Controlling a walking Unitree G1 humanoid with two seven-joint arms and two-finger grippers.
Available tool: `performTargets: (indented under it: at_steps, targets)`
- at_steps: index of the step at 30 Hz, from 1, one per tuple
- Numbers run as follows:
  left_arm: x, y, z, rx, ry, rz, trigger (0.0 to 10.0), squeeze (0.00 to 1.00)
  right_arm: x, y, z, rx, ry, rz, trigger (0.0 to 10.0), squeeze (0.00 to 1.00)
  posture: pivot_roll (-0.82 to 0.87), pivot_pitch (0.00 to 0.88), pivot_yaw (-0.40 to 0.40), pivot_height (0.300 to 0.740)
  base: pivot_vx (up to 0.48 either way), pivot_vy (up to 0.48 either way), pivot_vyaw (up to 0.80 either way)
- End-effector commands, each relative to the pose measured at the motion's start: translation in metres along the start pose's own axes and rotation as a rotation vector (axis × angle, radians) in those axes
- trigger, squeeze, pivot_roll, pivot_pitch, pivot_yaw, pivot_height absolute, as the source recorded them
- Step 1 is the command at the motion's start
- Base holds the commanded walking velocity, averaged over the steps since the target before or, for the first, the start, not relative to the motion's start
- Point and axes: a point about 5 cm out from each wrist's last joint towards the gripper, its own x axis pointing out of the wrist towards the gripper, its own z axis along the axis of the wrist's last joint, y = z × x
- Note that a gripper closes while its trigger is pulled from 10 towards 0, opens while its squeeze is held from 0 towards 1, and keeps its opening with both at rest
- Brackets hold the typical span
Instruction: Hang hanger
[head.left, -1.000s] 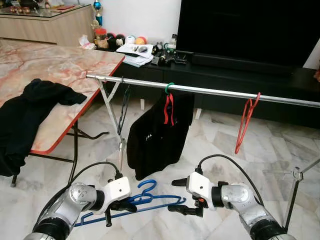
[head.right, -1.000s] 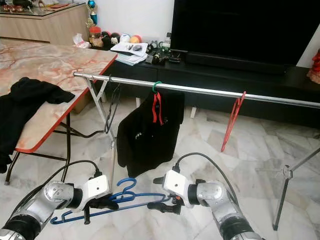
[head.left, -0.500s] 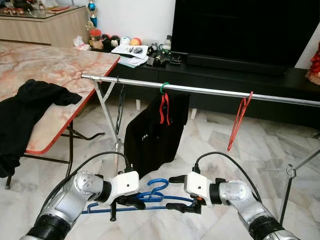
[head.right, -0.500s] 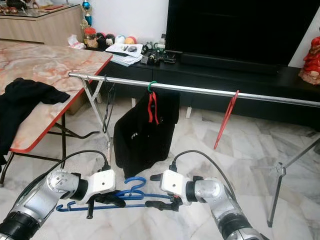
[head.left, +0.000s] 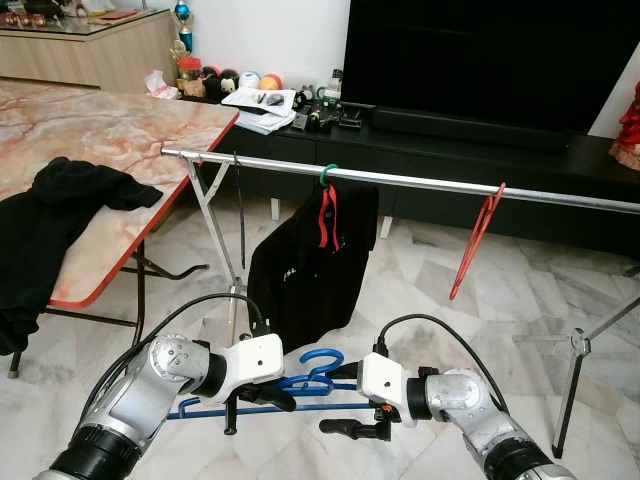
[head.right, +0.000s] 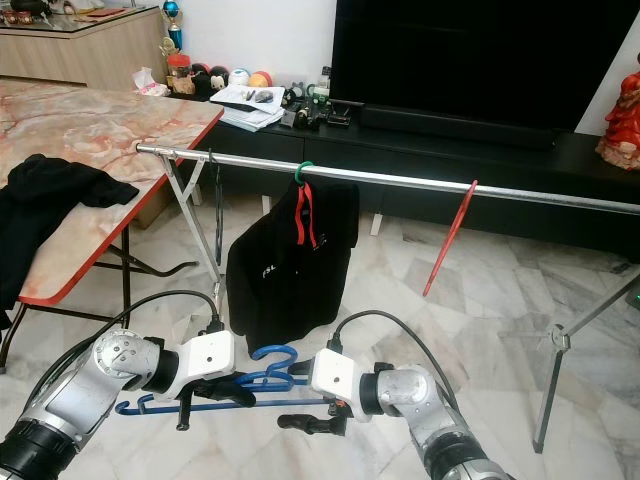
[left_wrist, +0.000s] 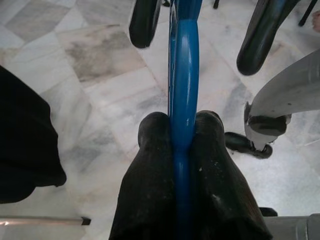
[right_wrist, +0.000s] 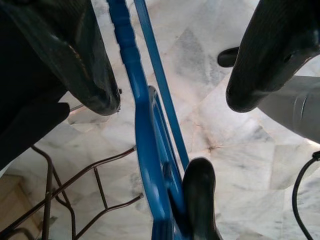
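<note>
Marble floor tiles (head.left: 420, 280) cover the room, with a black TV cabinet (head.left: 560, 170) along the far wall and a marble-topped table (head.left: 90, 130) off to the left gripper's outer side, a dark garment (head.left: 50, 215) draped over its edge.

Left gripper (head.left: 283, 401): low in front of the robot, fingers pointing toward the right arm. The left wrist view shows both black fingers (left_wrist: 150, 165) pressed flat against either side of the blue hanger (head.left: 300, 378), clamped on its bar. The hanger's hook rises just above and beyond this gripper, and its long bar trails back beneath the left forearm.

Right gripper (head.left: 348, 406): facing the left gripper at close range, fingers pointing toward it. The right wrist view shows its two fingers (right_wrist: 85, 60) spread wide with the blue hanger's bars passing between them, clear of both pads. The jaws stand apart, holding nothing.

Above and beyond both grippers, well apart from them, a metal rail (head.left: 420, 182) runs across on folding legs. On it hang a black garment (head.left: 310, 265) with red collar trim on a green hanger (head.left: 327, 176), roughly straight ahead of the left gripper, and an empty red hanger (head.left: 478, 245) further along, beyond the right gripper. A thin dark hanger (head.left: 240, 210) hangs near the rail's end nearest the table.
</note>
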Motion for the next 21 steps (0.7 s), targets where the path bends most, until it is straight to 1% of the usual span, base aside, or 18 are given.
performTargets:
  at_steps: [1, 6, 7, 8, 15, 21]
  targets:
    - [-0.0004, -0.0008, 0.0084, 0.029, -0.015, -0.022, 10.0, 0.0, 0.0013, 0.0027, -0.0014, 0.0, -0.003, 0.01, 10.0, 0.0, 0.1, 0.0, -0.071, 0.74, 0.0, 0.0, 0.0]
    - [-0.0013, -0.001, 0.0122, 0.055, -0.01, -0.033, 10.0, 0.0, 0.0023, 0.002, -0.0012, 0.002, 0.004, 0.009, 10.0, 0.0, 0.1, 0.0, -0.07, 0.74, 0.0, 0.0, 0.0]
    - [-0.0015, -0.0013, 0.0124, 0.054, -0.01, -0.033, 10.0, 0.0, 0.0024, 0.0018, -0.001, 0.008, -0.003, 0.006, 2.5, 0.0, 0.1, 0.0, -0.069, 0.74, 0.0, 0.0, 0.0]
    - [-0.0016, -0.0013, 0.0125, 0.052, -0.011, -0.033, 10.0, 0.0, 0.0024, 0.0019, -0.001, 0.012, -0.007, 0.006, 0.0, 0.0, 0.1, 0.0, -0.07, 0.74, 0.0, 0.0, 0.0]
    - [-0.0014, -0.0026, 0.0126, 0.046, -0.013, -0.037, 10.0, 0.0, 0.0035, 0.0043, -0.002, 0.03, -0.021, 0.015, 0.0, 0.0, 0.11, 0.0, -0.07, 0.74, 0.0, 0.0, 0.0]
    - [-0.0008, -0.0025, 0.0141, 0.067, -0.013, -0.044, 10.0, 0.0, 0.0043, 0.0052, -0.0026, 0.065, -0.043, 0.011, 0.0, 0.0, 0.11, 0.0, -0.074, 0.74, 0.0, 0.0, 0.0]
